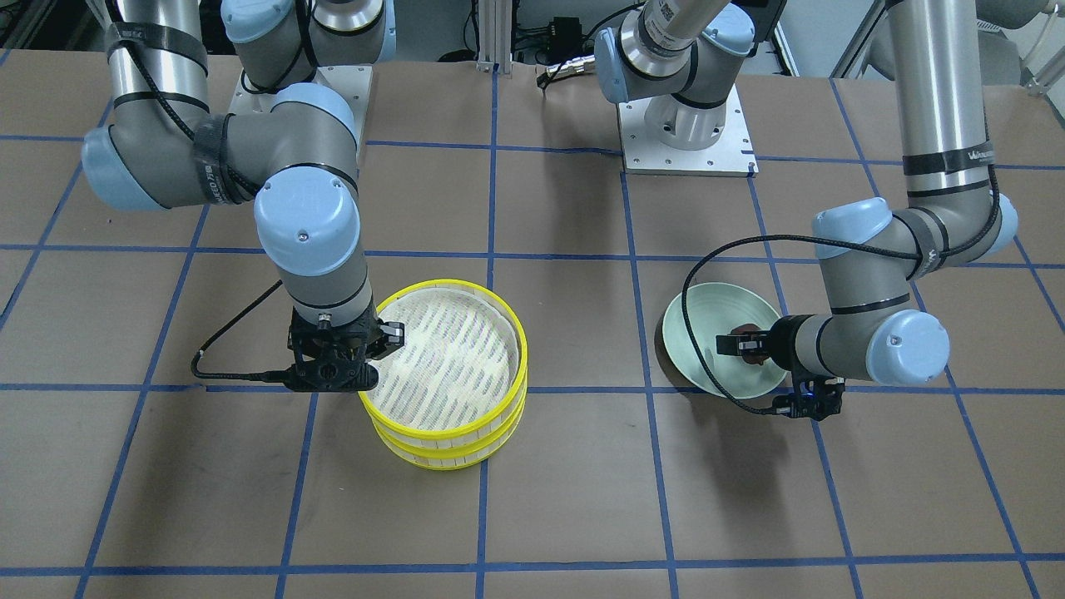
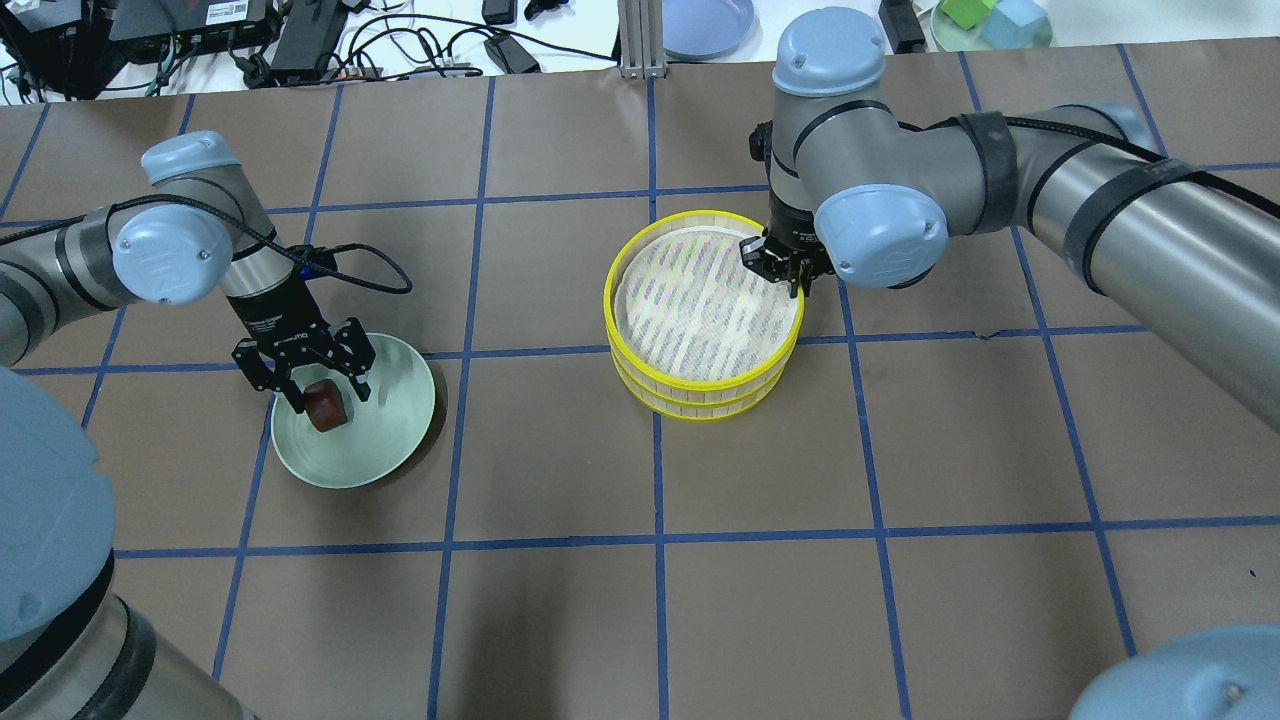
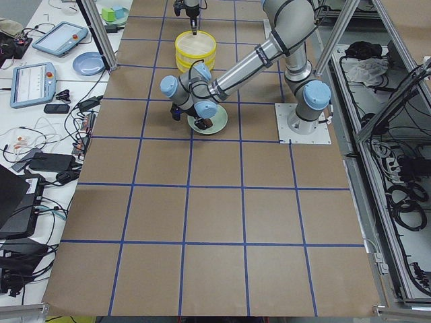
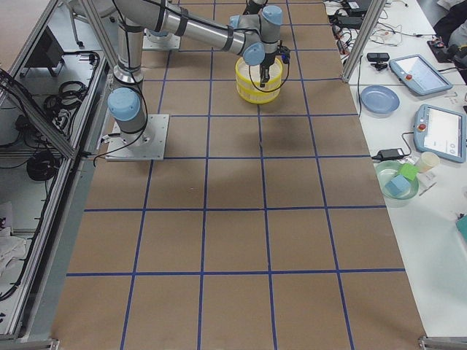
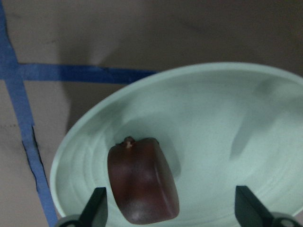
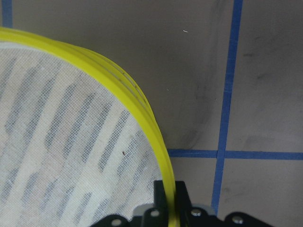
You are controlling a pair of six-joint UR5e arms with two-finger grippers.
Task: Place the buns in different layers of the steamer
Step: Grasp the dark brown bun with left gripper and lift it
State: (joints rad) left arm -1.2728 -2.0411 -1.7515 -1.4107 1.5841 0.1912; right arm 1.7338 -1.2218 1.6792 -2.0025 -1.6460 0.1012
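The dark reddish-brown bun lies in the pale green plate and also shows in the left wrist view. My left gripper is open, with a finger on each side of the bun; the bun sits close to one finger. The two yellow-rimmed steamer trays are stacked, the top one showing a bare white slatted base, the lower one beneath it. My right gripper is shut on the top tray's rim. The cream-white bun is out of view.
The arms' base plates sit at the robot's edge of the table. Beyond the far edge lie a blue plate, cables and a green dish with blocks. Blue tape lines grid the brown tabletop.
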